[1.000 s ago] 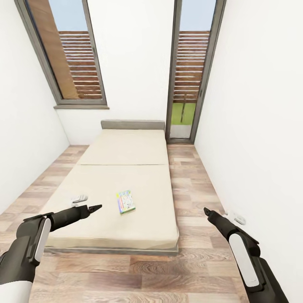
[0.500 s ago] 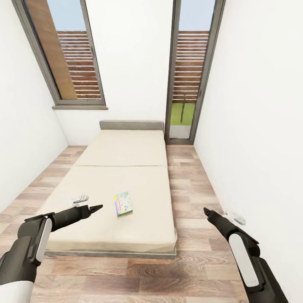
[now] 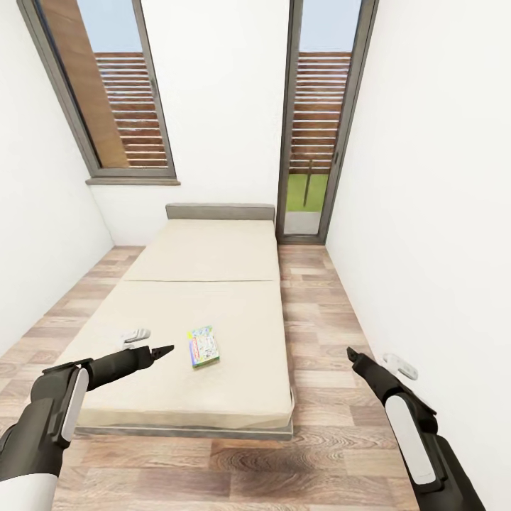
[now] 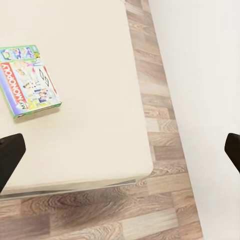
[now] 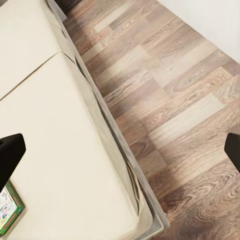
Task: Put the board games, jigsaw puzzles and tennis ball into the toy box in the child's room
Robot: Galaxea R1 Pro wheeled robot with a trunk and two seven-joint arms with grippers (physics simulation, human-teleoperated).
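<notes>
One board game (image 3: 204,346), a flat box with green edges and cartoon art, lies on the cream bed (image 3: 213,255) near its foot end. The left wrist view shows the same board game (image 4: 29,80) with MONOPOLY lettering, and a corner of the board game (image 5: 7,209) appears in the right wrist view. My left gripper (image 3: 162,350) hovers over the bed just left of the box, open and empty, with its dark fingertips (image 4: 10,150) far apart. Over the floor to the right of the bed my right gripper (image 3: 351,353) is open and empty too.
A small white-grey part of my left arm shows near my left gripper. A similar one (image 3: 401,365) is part of my right arm. A wood-plank floor strip (image 3: 319,319) runs between bed and wall. Behind the bed are a window (image 3: 113,92) and a glass door (image 3: 319,121).
The whole picture has shifted a little, so the camera has moved. Both arms hold the same pose, and the board game lies where it was on the bed.
</notes>
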